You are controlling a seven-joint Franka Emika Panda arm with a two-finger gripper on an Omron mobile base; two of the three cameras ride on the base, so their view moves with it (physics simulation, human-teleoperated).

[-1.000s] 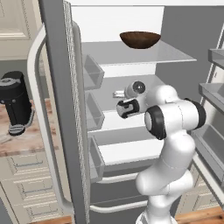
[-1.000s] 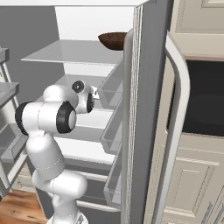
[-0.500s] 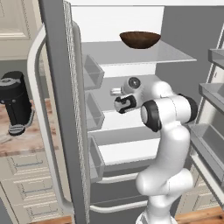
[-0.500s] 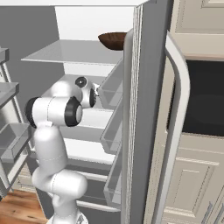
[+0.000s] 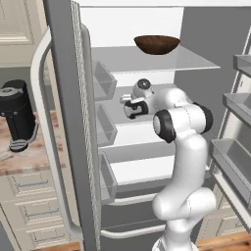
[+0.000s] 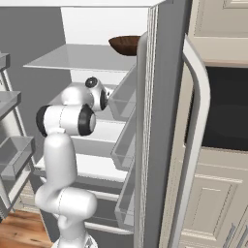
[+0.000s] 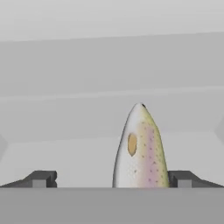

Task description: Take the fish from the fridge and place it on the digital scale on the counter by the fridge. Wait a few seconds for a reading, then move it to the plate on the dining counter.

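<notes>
- Left base view: the grey steel fridge (image 5: 68, 122) stands with its doors swung open, showing white inner shelves. A dark brown bowl (image 5: 157, 43) sits on the top shelf. The white arm rises from the lower right and bends forward, and its hand reaches in over the middle shelf. To the left, outside the fridge, a black coffee machine (image 5: 17, 115) stands on a pink-brown marbled desk (image 5: 24, 159) above pale drawers.
- Right base view: the same arm rises from the lower left, its hand inside the fridge at middle-shelf height, under the shelf that carries the bowl. The open right door, with its pale curved bar handle (image 6: 196, 145), stands edge-on in the foreground.
- Hand view: the claw (image 7: 111, 178) is spread wide, one dark tip at each side of the bottom edge. The fish (image 7: 141, 148), pale with a pinkish stripe, lies on the white shelf between the tips, nearer one of them, its pointed end aimed away from the camera.
</notes>
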